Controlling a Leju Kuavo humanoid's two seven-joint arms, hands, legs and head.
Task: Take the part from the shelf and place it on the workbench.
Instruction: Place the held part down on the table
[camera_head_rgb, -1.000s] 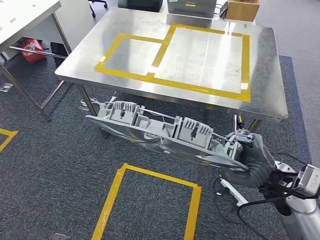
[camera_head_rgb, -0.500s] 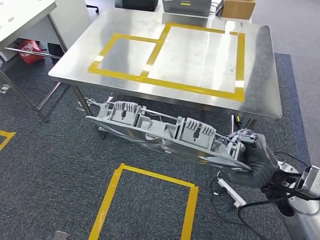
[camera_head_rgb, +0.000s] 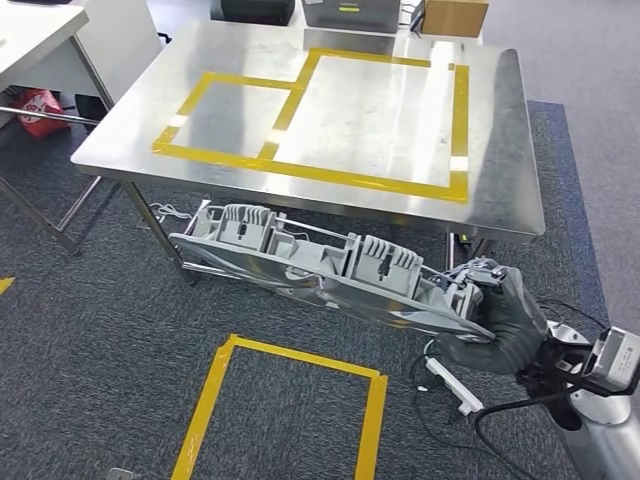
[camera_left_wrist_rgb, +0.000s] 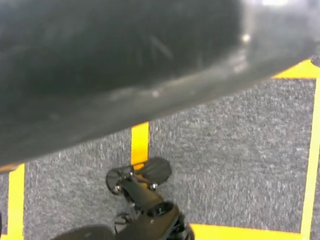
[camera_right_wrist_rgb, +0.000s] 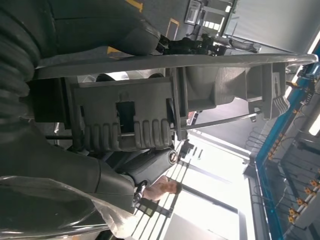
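Part (camera_head_rgb: 317, 265): long grey plastic piece with ribbed blocks, carried in the air in front of the workbench (camera_head_rgb: 498, 150), lower than the table top, far end tilted a little up.
Right hand (camera_head_rgb: 494, 320): closed around the near end of the part, holding it from one end only; also seen close in the right wrist view (camera_right_wrist_rgb: 45, 165), with the part (camera_right_wrist_rgb: 158, 105) reaching away from it.
Left hand: cannot tell if wide or narrow; a dark blurred shape covers most of the left wrist view.
Workbench: bare steel top, marked with yellow tape frames (camera_head_rgb: 370, 100).
Step in hand: bringing the part to the bench, probably.
How to do well: lift first above the table edge, then move forward; keep the long part level, because held at one end and likely to swing; lower flat inside a yellow frame, release only when resting.
Risk: free end could hit the table edge.
Floor: grey carpet, a yellow tape square (camera_head_rgb: 287, 410), white cables (camera_head_rgb: 453, 385).
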